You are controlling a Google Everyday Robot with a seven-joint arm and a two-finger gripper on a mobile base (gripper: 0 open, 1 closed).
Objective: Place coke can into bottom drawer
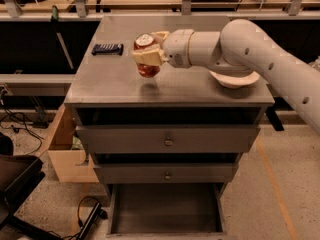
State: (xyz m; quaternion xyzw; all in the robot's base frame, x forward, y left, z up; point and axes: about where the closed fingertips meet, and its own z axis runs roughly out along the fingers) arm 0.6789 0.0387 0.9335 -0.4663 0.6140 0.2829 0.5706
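The coke can (147, 69), red with a silver top, hangs a little above the grey cabinet top (115, 79), left of centre. My gripper (149, 51) comes in from the right on the white arm and is shut on the can, its cream fingers (145, 57) clasping the can's upper half. The bottom drawer (165, 209) stands pulled open at the cabinet's foot, a shallow grey tray with a dark flat inside and nothing in it.
A white bowl (235, 78) sits on the cabinet top under my arm, at the right. A small black object (107, 49) lies at the top's back left. Two knobbed drawers (167, 140) are closed. A cardboard box (62, 149) and cables lie on the floor left.
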